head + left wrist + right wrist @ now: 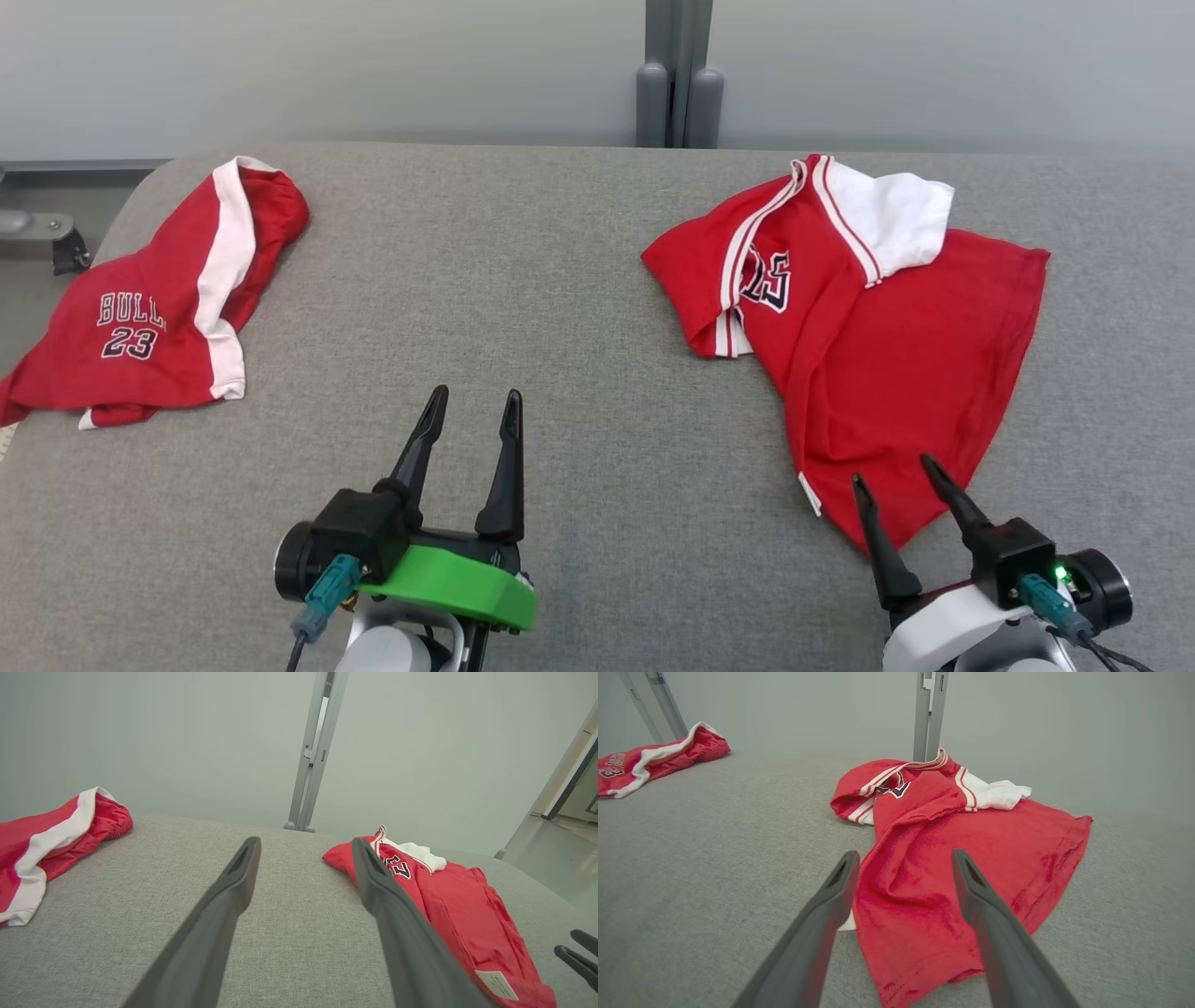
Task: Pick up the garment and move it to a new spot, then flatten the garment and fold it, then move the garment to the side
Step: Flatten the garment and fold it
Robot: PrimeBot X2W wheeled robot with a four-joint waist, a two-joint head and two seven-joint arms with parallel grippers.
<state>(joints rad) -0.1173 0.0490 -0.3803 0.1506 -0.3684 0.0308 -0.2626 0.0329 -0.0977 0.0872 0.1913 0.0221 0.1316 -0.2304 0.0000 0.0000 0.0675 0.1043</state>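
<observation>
At the lower right of the head view, the right gripper [892, 469] is held fully spread and empty. Its fingertips are poised over the near hem of the jersey [887, 373]; they do not touch the cloth. The left gripper [476, 392] is likewise wide open with nothing held, over bare table [579, 280].

Jersey: found crumpled on the right part of the table. The red body is spread toward the right gripper. The collar and a white sleeve are bunched at the far end, and one side is folded over the number.

Handling, judged: light, soft and limp. No stiffness is expected, so sag and drag are expected from any single pinch. The weave looks slightly slick, so a shallow pinch may slip. A hold is best taken at the near hem corner, just beside the white label [810, 493]. For flattening, the two hem corners or the shoulders would be taken with both grippers.

Edges and room: shorts [140, 317] are noted at the far left, well apart from the jersey, their lower corner reaching the table's left edge. The wide bare stretch between the two garments is judged the obvious new spot. A post [679, 84] is noted behind the back edge; lifts there should be kept low.
</observation>
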